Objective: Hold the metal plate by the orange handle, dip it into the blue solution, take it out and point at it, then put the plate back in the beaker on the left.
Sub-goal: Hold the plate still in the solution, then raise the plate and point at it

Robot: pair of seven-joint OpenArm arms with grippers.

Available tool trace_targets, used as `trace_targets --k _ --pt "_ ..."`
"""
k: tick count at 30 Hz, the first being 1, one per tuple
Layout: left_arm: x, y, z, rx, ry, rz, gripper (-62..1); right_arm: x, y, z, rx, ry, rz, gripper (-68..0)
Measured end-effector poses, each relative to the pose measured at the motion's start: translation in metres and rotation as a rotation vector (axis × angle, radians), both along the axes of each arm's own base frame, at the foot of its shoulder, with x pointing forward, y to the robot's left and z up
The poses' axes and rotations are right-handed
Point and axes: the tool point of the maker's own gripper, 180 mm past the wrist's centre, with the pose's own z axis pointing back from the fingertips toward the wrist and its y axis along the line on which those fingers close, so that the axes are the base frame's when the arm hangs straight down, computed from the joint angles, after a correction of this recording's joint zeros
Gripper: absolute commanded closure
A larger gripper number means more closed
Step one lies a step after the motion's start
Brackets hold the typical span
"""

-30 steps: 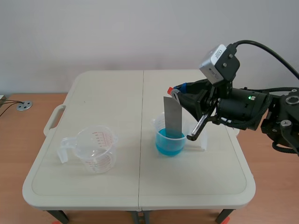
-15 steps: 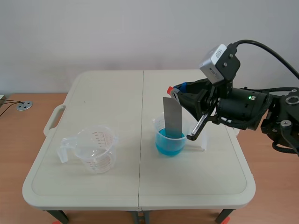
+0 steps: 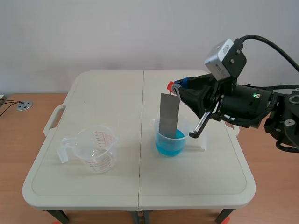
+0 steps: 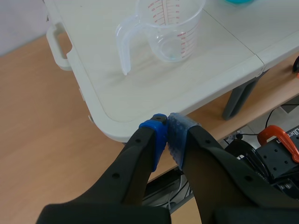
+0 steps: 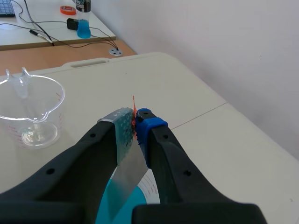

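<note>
A grey metal plate [image 3: 168,115] hangs upright over the beaker of blue solution [image 3: 170,142], its lower end still inside the rim. My right gripper [image 3: 176,88] is shut on the plate's orange handle [image 3: 171,86] at the top. In the right wrist view the orange handle [image 5: 134,116] is pinched between the fingers of my right gripper [image 5: 134,120], and the plate [image 5: 127,171] runs down to the blue liquid [image 5: 111,204]. The empty clear beaker [image 3: 95,149] with red marks stands at the table's left. My left gripper [image 4: 167,133] is shut on nothing, off the table's near left corner.
The white folding table [image 3: 117,98] has a carry handle [image 3: 53,119] on its left edge. In the left wrist view the empty beaker [image 4: 168,28] sits ahead of the gripper, with wooden floor [image 4: 42,140] and a table leg [image 4: 238,98] below.
My right gripper has lifted the plate, so less of it sits in the blue solution. The left arm has not moved.
</note>
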Motion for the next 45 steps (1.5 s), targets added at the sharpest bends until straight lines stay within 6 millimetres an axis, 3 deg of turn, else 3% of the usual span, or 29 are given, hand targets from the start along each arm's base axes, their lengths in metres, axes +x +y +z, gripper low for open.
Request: trace_targets --k 19,27,33,38,45 --pt "0.003 0.0 0.002 -0.002 -0.011 -0.001 -3.6 -0.006 -0.001 0.056 -0.018 -0.172 0.049 -1.3" --pt "0.045 0.001 0.021 0.024 -0.135 -0.05 -3.6 -0.009 -0.003 0.077 -0.018 -0.231 0.052 -1.3" --pt "0.065 -0.004 0.034 0.027 -0.185 -0.125 -3.6 -0.01 -0.003 0.089 0.004 -0.253 0.049 -1.3" --pt "0.089 -0.007 0.043 0.04 -0.232 -0.128 -3.6 -0.008 -0.005 0.09 -0.006 -0.254 0.039 -1.3" --pt "0.129 -0.036 0.049 0.035 -0.256 -0.178 -3.6 -0.008 -0.005 0.09 -0.005 -0.255 0.039 -1.3"
